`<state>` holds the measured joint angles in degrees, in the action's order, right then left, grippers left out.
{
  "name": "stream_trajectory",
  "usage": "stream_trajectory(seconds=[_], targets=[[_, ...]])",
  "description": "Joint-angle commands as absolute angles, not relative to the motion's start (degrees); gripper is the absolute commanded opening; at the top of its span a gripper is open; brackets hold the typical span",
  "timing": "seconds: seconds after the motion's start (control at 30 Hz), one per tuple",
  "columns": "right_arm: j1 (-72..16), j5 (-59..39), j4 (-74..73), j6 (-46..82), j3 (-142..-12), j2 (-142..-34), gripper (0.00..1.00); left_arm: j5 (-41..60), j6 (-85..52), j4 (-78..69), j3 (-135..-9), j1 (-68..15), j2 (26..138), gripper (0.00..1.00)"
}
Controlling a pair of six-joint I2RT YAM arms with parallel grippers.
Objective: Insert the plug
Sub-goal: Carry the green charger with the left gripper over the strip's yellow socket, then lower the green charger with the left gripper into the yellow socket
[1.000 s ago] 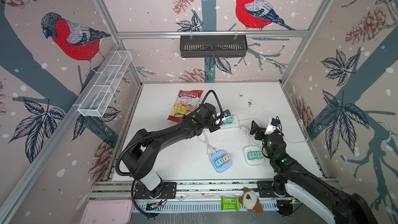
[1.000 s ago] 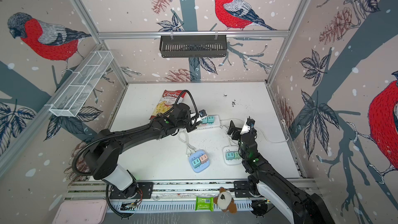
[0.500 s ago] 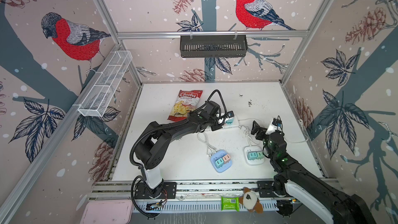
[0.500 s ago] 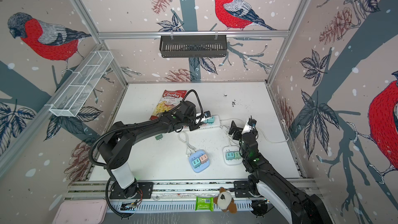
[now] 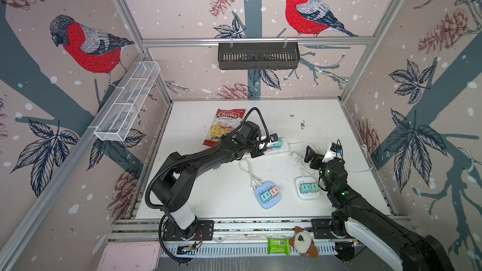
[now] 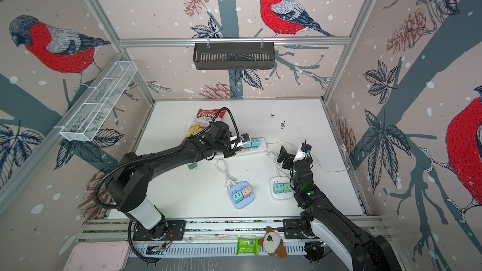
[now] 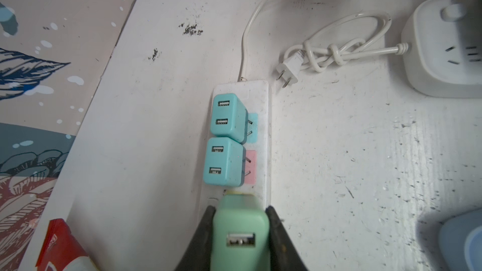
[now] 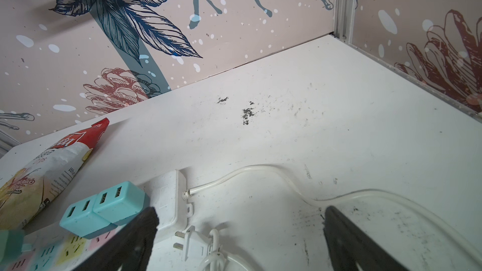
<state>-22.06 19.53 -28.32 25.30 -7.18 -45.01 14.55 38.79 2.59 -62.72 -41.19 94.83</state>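
Left elbow (image 5: 173,159) rearward; plug (image 7: 240,220), Chuba bag (image 5: 225,126)

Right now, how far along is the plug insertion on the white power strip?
Done: two teal square USB chargers sit plugged into the long white power strip. In hand: the left gripper is shut on a mint-green USB charger, held over the yellow socket beside them. Left: pressing it home; its prongs are hidden, so seating is unconfirmed. The right gripper is open, holding nothing.
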Motion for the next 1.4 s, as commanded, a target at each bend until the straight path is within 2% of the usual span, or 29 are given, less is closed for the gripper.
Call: stream_trajectory(seconds=[0.0, 0.3, 0.83, 1.37], targets=[[-21.89, 19.08, -28.65, 25.47, -7.63, -45.09, 1.00, 15.59, 41.02, -0.70, -61.71, -40.66, 92.94, 0.00], [-21.80, 18.63, -28.74, 25.40, -7.56, -45.31, 1.00, 12.22, 42.96, 0.15, -61.36, -38.28, 93.57, 0.00], [-21.75, 18.37, -28.66, 25.56, -8.17, -46.57, 1.00, 18.23, 44.64, 0.12, -62.13, -36.32, 98.44, 0.00], [-21.74, 18.12, -28.48, 25.58, -8.88, -48.03, 0.99, 18.10, 46.71, 3.36, -65.16, -36.20, 102.02, 0.00]])
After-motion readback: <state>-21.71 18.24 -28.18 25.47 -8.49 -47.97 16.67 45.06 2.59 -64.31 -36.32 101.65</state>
